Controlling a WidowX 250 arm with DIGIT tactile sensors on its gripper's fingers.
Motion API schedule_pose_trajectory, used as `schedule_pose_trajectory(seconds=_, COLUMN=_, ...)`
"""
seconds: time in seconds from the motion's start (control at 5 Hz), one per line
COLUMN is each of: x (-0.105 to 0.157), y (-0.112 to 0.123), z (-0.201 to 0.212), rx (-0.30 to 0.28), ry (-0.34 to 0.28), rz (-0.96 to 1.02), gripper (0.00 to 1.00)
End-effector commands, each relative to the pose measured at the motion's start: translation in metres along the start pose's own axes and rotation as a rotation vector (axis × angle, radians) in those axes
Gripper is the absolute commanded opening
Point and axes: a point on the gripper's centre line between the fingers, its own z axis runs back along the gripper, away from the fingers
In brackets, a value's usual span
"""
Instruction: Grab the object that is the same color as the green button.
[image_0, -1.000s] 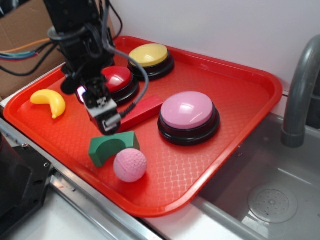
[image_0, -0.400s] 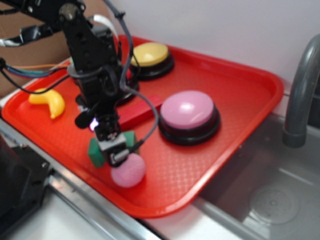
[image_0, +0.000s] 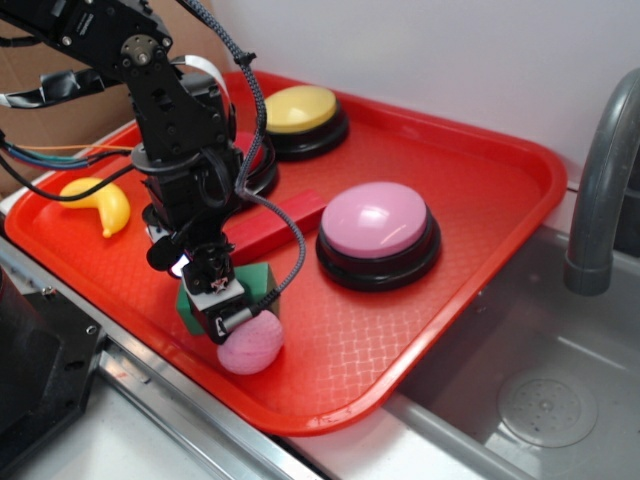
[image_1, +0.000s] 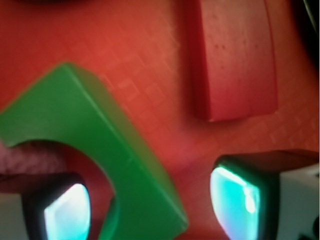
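My gripper (image_0: 222, 305) is low over the red tray (image_0: 480, 190), jaws apart, straddling the green arch block (image_1: 95, 150); wrist view shows one fingertip (image_1: 65, 210) inside or under the arch cut-out and the other finger (image_1: 240, 200) past the block's outer edge, with tray showing between that one and the block. Not clamped on anything yet as far as I can see. In the exterior view the green block (image_0: 262, 280) sits near the tray's front edge, mostly hidden by my gripper, with the pink ball (image_0: 250, 345) just beside it, touching or nearly so. The red bar (image_0: 280, 222) lies flat just behind the block, apart from it; wrist view shows its end (image_1: 235, 60) up ahead. Beyond that is a large button with a pink dome (image_0: 378, 235) on a black base. The yellow button (image_0: 298, 115) is at the tray's back, a red-topped one is mostly hidden behind my arm, and a yellow banana (image_0: 98, 203) lies at the left edge. Grey faucet (image_0: 600, 180) and sink (image_0: 530, 390) off to the right.
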Motion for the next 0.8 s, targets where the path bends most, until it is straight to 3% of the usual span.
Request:
schedule_pose_trajectory(seconds=0.0, x=0.003, y=0.003, z=-0.003, rx=0.007, ry=0.004, rz=0.049, gripper=0.00)
schedule_pose_trajectory(seconds=0.4, x=0.010, y=0.003, z=0.023, rx=0.003, ry=0.008, rz=0.172, gripper=0.00)
schedule_pose_trajectory(seconds=0.6, x=0.015, y=0.003, z=0.048, rx=-0.035, ry=-0.007, rz=0.249, gripper=0.00)
